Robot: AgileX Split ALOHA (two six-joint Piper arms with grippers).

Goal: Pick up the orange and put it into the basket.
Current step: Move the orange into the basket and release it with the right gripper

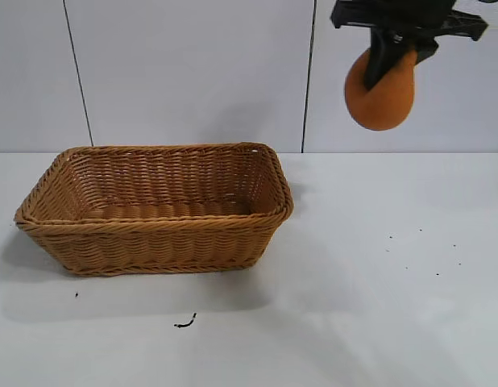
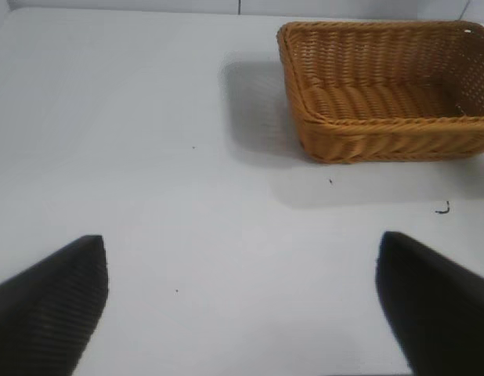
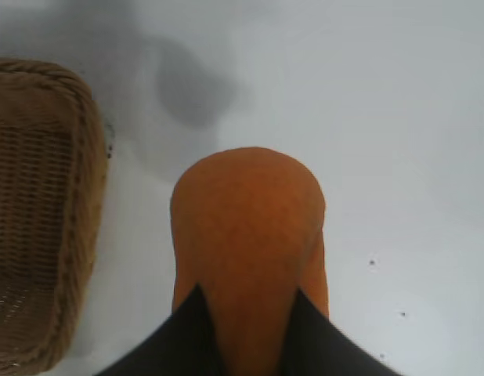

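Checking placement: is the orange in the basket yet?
Out. The right gripper holds the orange high, right of the empty basket.

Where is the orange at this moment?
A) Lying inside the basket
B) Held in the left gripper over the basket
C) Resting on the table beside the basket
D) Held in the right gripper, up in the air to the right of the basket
D: the right gripper is shut on the orange, high above the table and off to the right of the basket, which holds nothing.
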